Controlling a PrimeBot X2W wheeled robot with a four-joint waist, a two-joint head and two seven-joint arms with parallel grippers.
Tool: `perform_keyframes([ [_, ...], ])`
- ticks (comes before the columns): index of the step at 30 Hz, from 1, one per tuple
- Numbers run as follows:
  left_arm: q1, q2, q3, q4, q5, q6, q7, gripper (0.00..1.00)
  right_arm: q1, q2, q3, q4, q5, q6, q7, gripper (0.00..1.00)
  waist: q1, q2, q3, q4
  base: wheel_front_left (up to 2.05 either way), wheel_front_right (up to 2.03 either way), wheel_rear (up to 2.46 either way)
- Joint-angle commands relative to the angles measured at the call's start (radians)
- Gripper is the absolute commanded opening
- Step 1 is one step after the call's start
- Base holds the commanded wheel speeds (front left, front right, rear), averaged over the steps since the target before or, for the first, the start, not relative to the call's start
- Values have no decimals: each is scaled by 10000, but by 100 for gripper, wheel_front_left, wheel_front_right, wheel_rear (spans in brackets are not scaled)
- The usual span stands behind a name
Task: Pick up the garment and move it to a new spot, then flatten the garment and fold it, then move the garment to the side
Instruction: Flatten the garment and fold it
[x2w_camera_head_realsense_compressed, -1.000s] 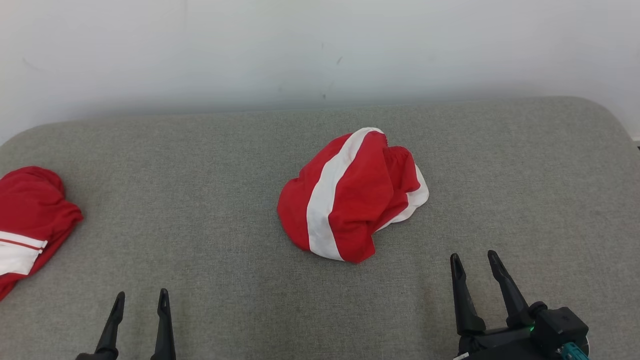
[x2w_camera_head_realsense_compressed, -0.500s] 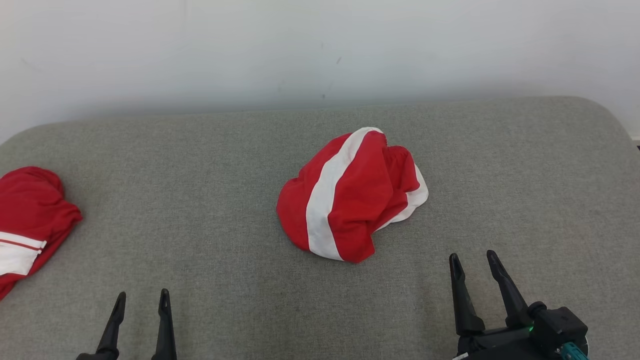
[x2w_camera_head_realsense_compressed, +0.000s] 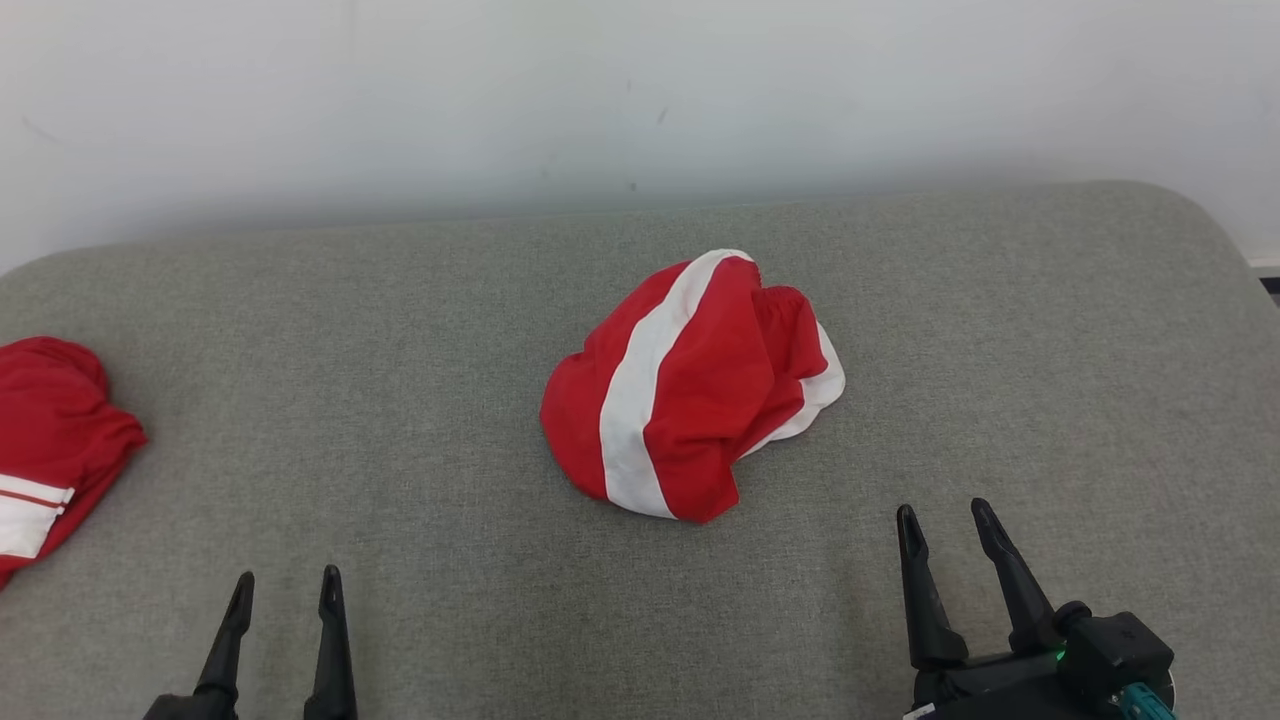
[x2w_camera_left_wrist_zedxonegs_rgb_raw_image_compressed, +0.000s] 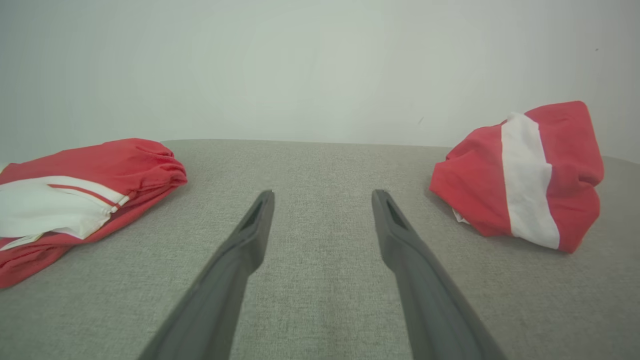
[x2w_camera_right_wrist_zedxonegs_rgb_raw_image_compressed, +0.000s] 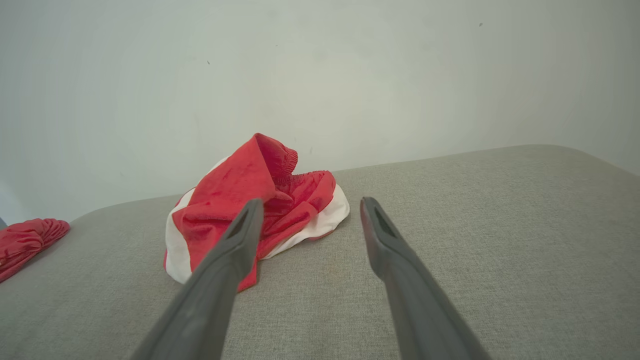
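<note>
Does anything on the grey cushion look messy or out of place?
Yes. The red and white garment in the middle of the cushion lies crumpled in a heap, not flat. A second red garment at the left edge looks neater.

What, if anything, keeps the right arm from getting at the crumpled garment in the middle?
Probably nothing, so yes. The right gripper stands open, and only bare grey surface lies between it and the crumpled garment, just ahead to its left.

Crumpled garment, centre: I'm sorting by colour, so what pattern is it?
Garment: red with a broad white stripe, clearest in head view.
</note>
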Motion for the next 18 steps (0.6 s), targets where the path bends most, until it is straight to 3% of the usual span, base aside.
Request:
perform_keyframes([
  [1, -191, -20, -10, -43, -67, -8, -34, 100, -95, 6, 27, -27, 29, -22, -2, 100, 0, 0, 54, -56, 0, 0, 0],
  [8, -949, -22, -477, -37, -39, -8, -34, 100, -292, 6, 71, -36, 95, -22, -2, 100, 0, 0, 340, -403, 0, 0, 0],
  [18, -2480, 269, -1948, 696, -114, -7, -34, 100, -698, 9, 111, -69, 434, -22, -2, 100, 0, 0, 1031, -1564, 0, 0, 0],
])
